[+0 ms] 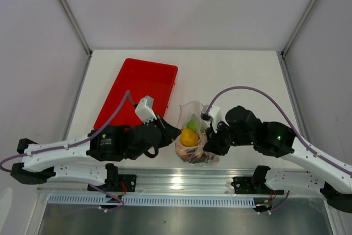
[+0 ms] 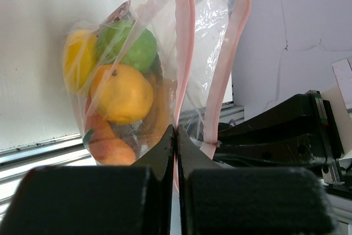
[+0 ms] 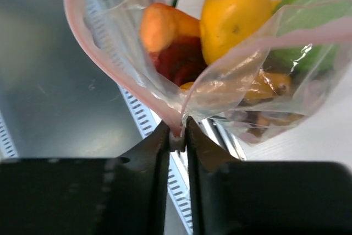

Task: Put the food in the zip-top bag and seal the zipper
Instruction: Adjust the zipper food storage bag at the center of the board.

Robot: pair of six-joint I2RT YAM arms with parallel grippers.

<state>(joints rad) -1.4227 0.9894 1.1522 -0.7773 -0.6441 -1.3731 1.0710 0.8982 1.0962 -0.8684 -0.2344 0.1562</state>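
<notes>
Some food [image 2: 121, 93] indistinct inside zip-top bag [image 2: 212, 42]

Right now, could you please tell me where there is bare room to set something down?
Bare table lies right of the red tray and behind the zip-top bag; the tray's floor is bare too. Crowded: the near middle, where left gripper and right gripper pinch the bag.

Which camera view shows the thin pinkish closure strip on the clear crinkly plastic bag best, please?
Left wrist: the thin pinkish closure strip runs as a full open loop, close up. Right wrist crops it to a partial curve; top external barely resolves it.
</notes>
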